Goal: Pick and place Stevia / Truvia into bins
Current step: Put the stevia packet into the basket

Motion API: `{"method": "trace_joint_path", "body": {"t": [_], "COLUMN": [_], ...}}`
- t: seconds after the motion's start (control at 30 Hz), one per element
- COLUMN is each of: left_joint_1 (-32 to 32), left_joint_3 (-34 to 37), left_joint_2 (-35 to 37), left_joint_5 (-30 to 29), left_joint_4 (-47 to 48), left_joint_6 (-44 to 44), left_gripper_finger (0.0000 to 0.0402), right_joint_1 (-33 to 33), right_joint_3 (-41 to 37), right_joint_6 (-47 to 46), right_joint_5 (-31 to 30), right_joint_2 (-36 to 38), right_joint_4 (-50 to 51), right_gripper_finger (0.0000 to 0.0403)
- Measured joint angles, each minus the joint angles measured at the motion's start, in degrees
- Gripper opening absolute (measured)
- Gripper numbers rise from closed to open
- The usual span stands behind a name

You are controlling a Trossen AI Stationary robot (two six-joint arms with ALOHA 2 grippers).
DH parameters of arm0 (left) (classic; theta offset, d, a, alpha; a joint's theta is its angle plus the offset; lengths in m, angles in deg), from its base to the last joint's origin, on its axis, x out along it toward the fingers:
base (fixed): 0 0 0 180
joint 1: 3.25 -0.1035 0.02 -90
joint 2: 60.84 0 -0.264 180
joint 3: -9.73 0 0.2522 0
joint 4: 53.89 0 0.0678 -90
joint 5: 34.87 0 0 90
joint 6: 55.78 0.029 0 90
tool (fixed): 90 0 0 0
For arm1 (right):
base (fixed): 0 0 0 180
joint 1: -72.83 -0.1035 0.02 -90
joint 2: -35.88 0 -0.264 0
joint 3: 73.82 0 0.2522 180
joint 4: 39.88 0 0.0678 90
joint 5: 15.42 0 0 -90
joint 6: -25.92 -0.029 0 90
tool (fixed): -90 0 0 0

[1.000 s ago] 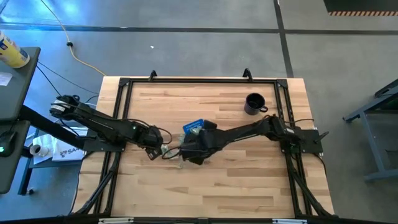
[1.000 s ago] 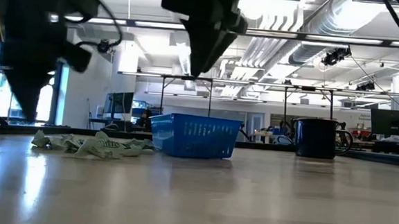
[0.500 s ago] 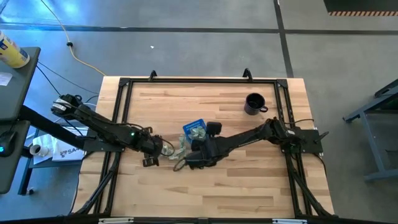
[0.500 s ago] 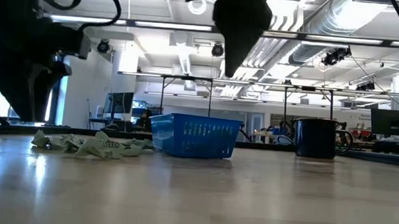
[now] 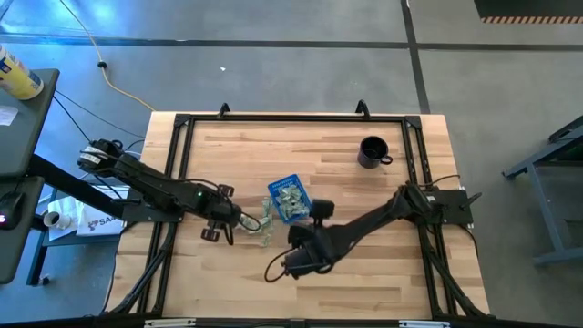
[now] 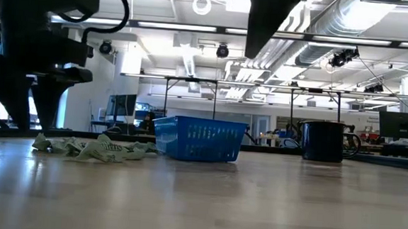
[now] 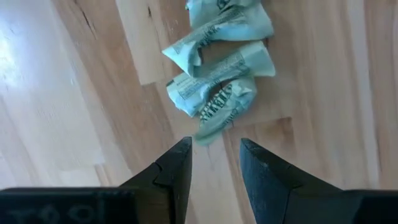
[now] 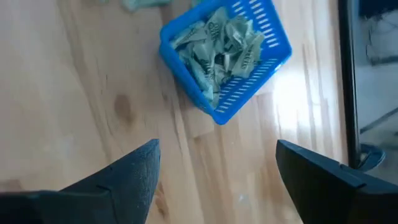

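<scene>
Since the earlier frames the right arm has drawn back from over the blue tray toward the near edge of the surface, and the left arm has shifted only slightly beside the loose packets.

High view: the right jaws (image 5: 290,264) now sit well clear of the blue tray (image 5: 273,188), which holds a heap of pale green packets. The left jaws (image 5: 215,233) hover just beside the loose packets (image 5: 263,223) that lie next to the tray. A black mug (image 5: 372,152) stands well apart from both.

Low view: the remaining packets lie in a crumpled row on the surface (image 6: 255,203), touching the tray's side or nearly so. Both arms hang above as dark shapes.

Left wrist view: the left jaws stand partly open and empty, and the nearest packet lies just ahead of the gap between the fingertips (image 7: 180,155).

Right wrist view: the right jaws are spread wide and hold nothing; the filled tray lies ahead of them, apart.

Judgement: the task is well advanced but unfinished. Several packets are binned; a small cluster remains outside. The left arm appears placed for the next pick.
</scene>
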Motion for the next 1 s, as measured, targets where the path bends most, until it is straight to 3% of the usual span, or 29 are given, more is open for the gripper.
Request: {"method": "trace_joint_path", "body": {"t": [0.13, 0.3, 0.67, 0.77, 0.93, 1.0], "left_joint_1": [-2.68, -5.73, -5.79, -5.75, -5.79, -5.80], "left_joint_3": [0.00, 0.00, -0.09, -0.09, -1.09, -2.37], "left_joint_2": [-0.19, -3.33, -7.72, -7.53, -7.67, -7.90], "left_joint_5": [0.10, 3.71, 5.69, 5.86, 6.81, 7.42], "left_joint_4": [-0.85, -0.59, -3.67, -3.60, -4.28, -4.13], "left_joint_6": [4.66, 8.86, 11.31, 11.18, 11.07, 10.67], "left_gripper_finger": [0.0168, 0.0168, 0.0163, 0.0128, 0.0026, 0.0022], "right_joint_1": [-2.36, -4.63, -5.71, -5.68, -6.46, -6.97], "right_joint_3": [0.00, 0.00, 0.00, 0.00, 0.00, 0.00], "right_joint_6": [-6.51, -10.68, -13.10, -13.70, -14.22, -15.26], "right_joint_5": [-3.14, -2.49, -1.64, -0.50, 0.31, 0.88], "right_joint_2": [0.00, 0.00, -0.04, -0.04, -0.04, -0.04], "right_joint_4": [0.01, 0.01, 0.04, 0.04, 0.04, 0.04], "right_gripper_finger": [0.0307, 0.0307, 0.0307, 0.0307, 0.0307, 0.0307]}}
